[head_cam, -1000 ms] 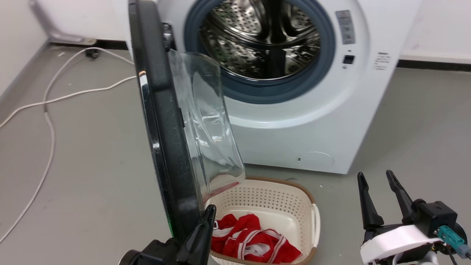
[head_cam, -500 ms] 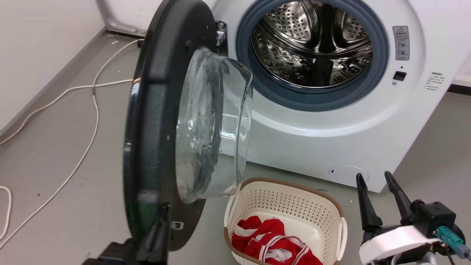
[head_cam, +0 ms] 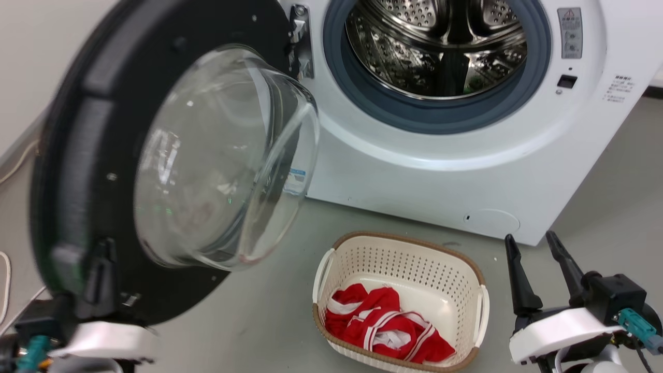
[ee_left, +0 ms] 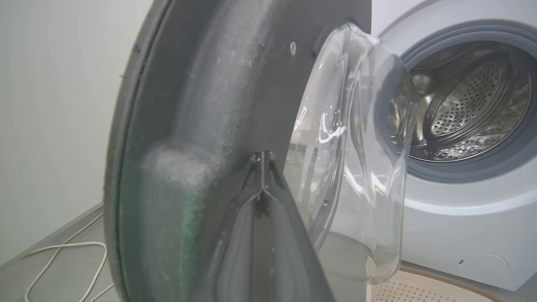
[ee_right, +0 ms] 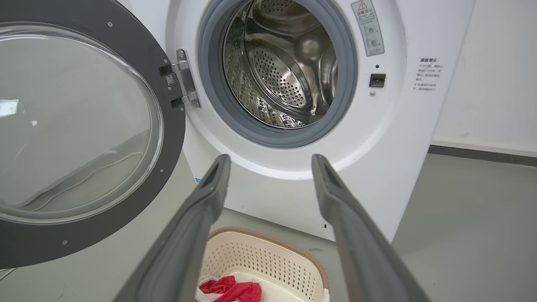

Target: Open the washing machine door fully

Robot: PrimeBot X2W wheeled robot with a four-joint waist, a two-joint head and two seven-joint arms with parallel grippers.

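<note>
Widely swung washing machine door [head_cam: 77,155], hinged left of the drum opening [head_cam: 435,52]
Glossy black rim [head_cam: 57,207] and bulging clear glass bowl [head_cam: 217,155] are shown; left gripper [ee_left: 262,157] is closed against its inner face, right gripper [head_cam: 530,237] is held spread

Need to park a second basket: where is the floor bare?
Bare floor lies right of the washing machine, beyond the right pincer; a strip separates laundry basket and machine. Crowded left: the washing machine door stands open there, left pincer at it.
</note>
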